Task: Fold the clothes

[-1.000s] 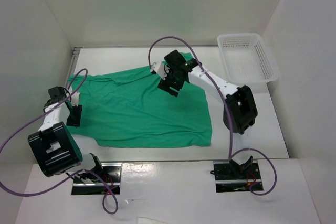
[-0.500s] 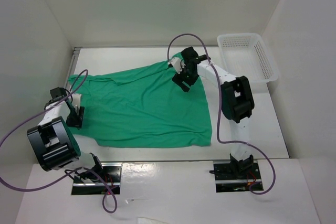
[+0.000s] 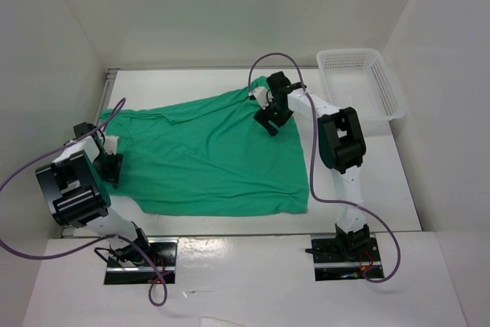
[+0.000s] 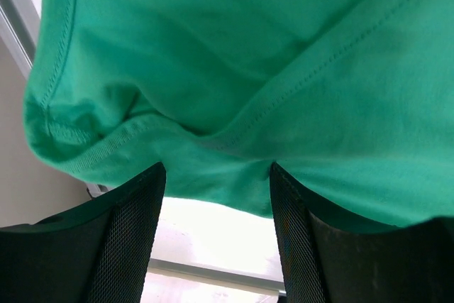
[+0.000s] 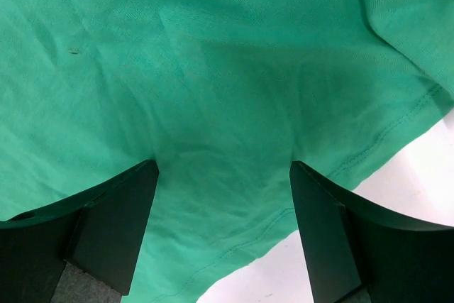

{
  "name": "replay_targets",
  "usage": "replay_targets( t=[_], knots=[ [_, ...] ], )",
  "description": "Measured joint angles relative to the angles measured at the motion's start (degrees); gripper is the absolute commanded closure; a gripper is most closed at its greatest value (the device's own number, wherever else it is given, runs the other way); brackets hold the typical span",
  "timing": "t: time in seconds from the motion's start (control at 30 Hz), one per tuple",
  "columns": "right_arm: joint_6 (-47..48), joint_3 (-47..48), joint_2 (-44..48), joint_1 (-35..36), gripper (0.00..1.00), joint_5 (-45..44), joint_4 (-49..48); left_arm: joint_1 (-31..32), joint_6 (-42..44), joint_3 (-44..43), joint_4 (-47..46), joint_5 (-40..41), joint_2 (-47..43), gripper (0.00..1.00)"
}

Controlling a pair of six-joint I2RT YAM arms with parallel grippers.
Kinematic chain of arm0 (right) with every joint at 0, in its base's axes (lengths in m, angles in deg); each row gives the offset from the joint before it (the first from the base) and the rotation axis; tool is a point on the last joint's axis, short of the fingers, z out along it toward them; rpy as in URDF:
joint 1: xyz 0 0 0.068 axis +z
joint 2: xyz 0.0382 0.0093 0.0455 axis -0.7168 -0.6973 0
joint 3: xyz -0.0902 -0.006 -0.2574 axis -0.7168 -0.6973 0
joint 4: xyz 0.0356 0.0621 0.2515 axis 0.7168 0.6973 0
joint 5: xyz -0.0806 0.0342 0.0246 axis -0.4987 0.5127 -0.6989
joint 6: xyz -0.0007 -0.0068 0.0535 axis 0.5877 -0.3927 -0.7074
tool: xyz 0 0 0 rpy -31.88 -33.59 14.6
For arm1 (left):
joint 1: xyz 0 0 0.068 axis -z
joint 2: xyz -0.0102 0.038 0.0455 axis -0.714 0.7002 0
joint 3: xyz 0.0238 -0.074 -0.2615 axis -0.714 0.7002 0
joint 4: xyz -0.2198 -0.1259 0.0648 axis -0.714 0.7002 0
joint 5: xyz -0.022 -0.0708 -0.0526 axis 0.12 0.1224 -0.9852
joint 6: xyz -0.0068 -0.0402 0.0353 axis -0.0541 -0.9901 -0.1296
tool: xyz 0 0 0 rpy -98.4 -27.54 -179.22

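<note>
The clothes are one emerald-green T-shirt, spread nearly flat across the table, its far right corner reaching up toward the back. My left gripper sits low at the shirt's left edge, open. In the left wrist view the stitched hem lies just beyond the left gripper, with white table between the mesh-padded fingers. My right gripper hovers over the shirt's far right part, open. In the right wrist view the right gripper spans green fabric, the hem running between its fingers.
A white mesh basket stands at the back right corner. White walls enclose the table on three sides. A metal rail runs along the left edge. Purple cables loop from both arms.
The right arm has swung slightly to the right and down, staying over the shirt's far right part. The left arm's elbow has drawn back left; its gripper stays at the left edge.
</note>
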Motion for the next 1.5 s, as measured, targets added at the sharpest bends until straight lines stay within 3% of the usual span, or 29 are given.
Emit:
replay_targets(
  t=[0.23, 0.57, 0.93, 1.07, 1.27, 1.5],
  knots=[
    [0.98, -8.52, 5.25, -0.20, 0.17, -1.31, -2.95, 0.96, -0.28, -7.08, 3.08, 0.11, 6.45, 0.32],
    [5.53, -29.66, 20.04, 2.43, 0.17, -5.70, 0.42, 9.53, -4.07, -20.15, 2.99, 1.29, 16.20, 0.32],
    [5.88, -32.72, 28.65, 22.69, 0.16, -2.54, 10.60, 20.94, -9.44, -41.38, 3.15, 2.19, 30.34, 0.32],
    [5.53, -32.70, 28.79, 26.82, 0.14, -0.70, 12.76, 23.39, -10.75, -48.26, 4.33, 1.77, 34.53, 0.32],
    [4.90, -32.61, 30.47, 24.09, 0.10, -0.98, 12.61, 23.67, -12.09, -46.66, 3.63, 0.59, 33.46, 0.32],
    [4.83, -27.71, 32.20, 10.32, 0.09, -3.19, 8.59, 20.76, -12.15, -38.40, 3.67, -0.83, 28.15, 0.32]
  ],
)
